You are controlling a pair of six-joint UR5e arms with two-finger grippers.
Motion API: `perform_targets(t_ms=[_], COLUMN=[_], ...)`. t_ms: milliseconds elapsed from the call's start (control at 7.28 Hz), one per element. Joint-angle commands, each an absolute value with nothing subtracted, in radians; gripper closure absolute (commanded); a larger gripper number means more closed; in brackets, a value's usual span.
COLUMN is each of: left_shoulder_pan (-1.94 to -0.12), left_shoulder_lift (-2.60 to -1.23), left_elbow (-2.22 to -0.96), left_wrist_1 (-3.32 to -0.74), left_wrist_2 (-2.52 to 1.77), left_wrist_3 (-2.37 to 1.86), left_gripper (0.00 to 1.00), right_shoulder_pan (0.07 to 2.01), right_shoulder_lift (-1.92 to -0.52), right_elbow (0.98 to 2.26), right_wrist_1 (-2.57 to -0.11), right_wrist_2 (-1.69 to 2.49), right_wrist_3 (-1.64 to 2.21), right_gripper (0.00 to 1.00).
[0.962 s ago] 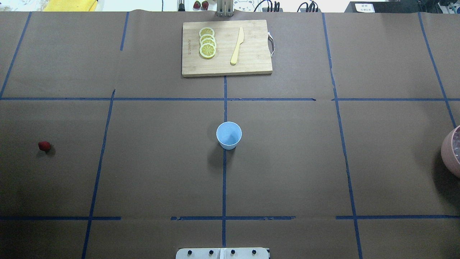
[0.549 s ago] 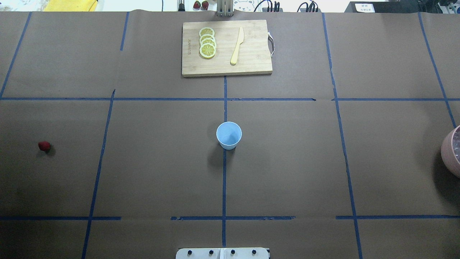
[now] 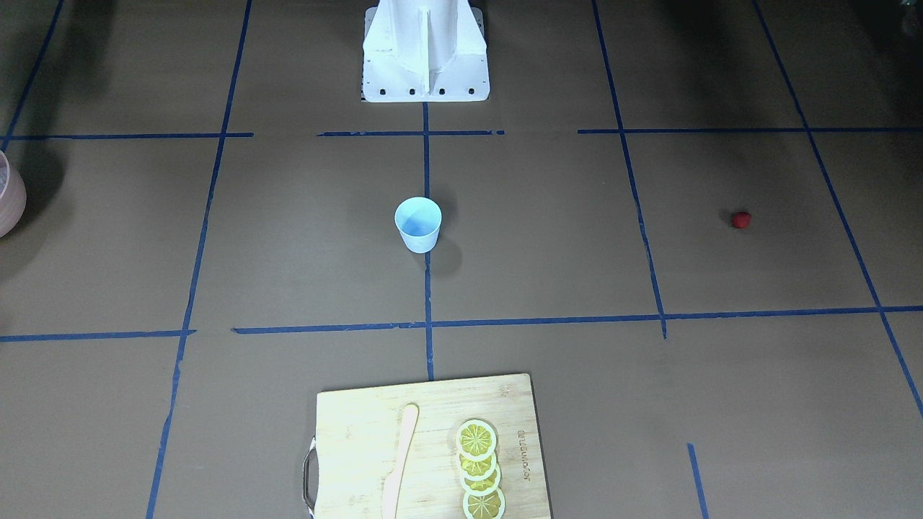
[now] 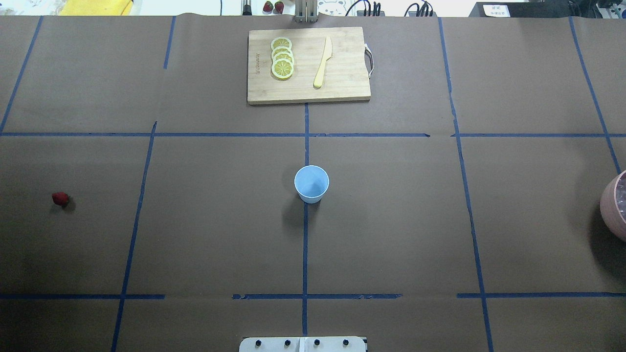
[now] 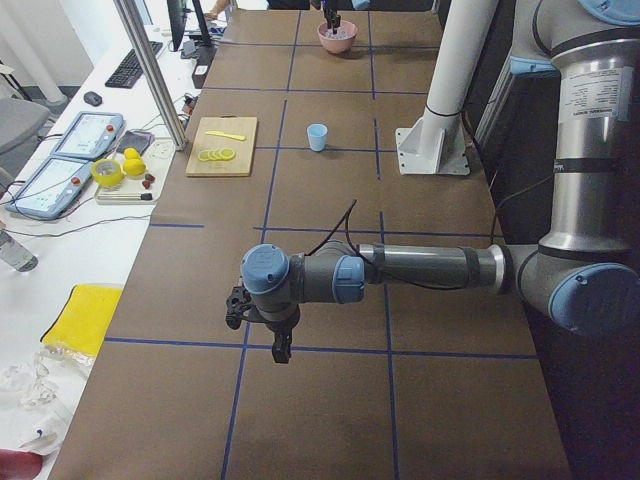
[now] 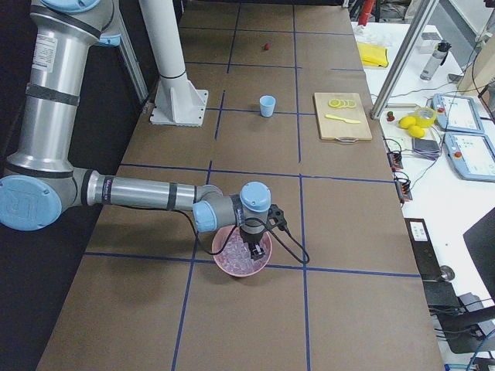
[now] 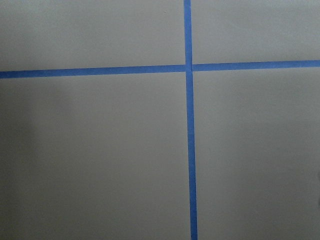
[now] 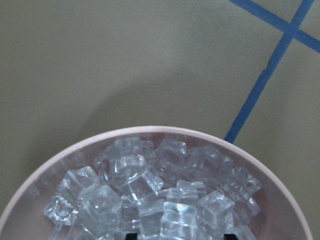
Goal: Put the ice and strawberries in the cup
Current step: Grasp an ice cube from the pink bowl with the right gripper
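Note:
The pale blue cup (image 4: 311,183) (image 3: 418,223) stands upright at the table's middle, on a tape line. The strawberry (image 4: 60,198) (image 3: 740,219) lies alone far to the robot's left. Ice (image 8: 150,195) fills a pink bowl (image 4: 614,205) (image 6: 224,263) at the table's right end. My right gripper (image 8: 180,236) (image 6: 254,249) hangs over the ice; two dark fingertips (image 8: 131,235) show far apart at the wrist view's bottom edge, open. My left gripper (image 5: 282,350) hovers above the table's left end, beyond the strawberry; I cannot tell its state.
A wooden cutting board (image 4: 342,93) at the far centre carries several lemon slices (image 4: 282,58) and a pale knife (image 4: 323,62). The robot's white base (image 3: 425,79) sits at the near centre. The left wrist view shows only crossing blue tape (image 7: 188,67).

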State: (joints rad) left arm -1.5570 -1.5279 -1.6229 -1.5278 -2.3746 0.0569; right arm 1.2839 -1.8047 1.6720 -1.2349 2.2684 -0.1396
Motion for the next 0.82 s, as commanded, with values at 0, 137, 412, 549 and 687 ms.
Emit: perform_targets(t_ms=[0, 137, 412, 549, 687], left_shoulder_pan=[-1.557, -1.557, -1.557, -1.557, -1.557], left_shoulder_lift=[-1.528, -1.528, -1.528, -1.528, -1.528], left_elbow=[-1.623, -1.623, -1.623, -1.623, -1.623], left_wrist_1=[-1.526, -1.528, -1.528, -1.528, -1.528], left_wrist_2=[-2.375, -2.375, -2.375, -2.376, -2.376], left_wrist_3=[0.057, 0.057, 0.057, 0.057, 0.057], left_gripper=[0.0, 0.0, 0.0, 0.0, 0.0], right_shoulder_pan=[1.278, 1.275, 1.273, 1.273, 1.264], right_shoulder_lift=[-1.804, -1.802, -1.802, -1.799, -1.798], right_elbow=[1.672, 1.671, 1.671, 1.671, 1.672], right_wrist_1=[-1.235, -1.235, -1.235, -1.235, -1.235], right_wrist_2=[2.267, 2.266, 2.266, 2.266, 2.269], right_wrist_3=[-0.14, -0.14, -0.14, -0.141, -0.147], right_gripper=[0.4, 0.41, 0.51, 0.71, 0.87])
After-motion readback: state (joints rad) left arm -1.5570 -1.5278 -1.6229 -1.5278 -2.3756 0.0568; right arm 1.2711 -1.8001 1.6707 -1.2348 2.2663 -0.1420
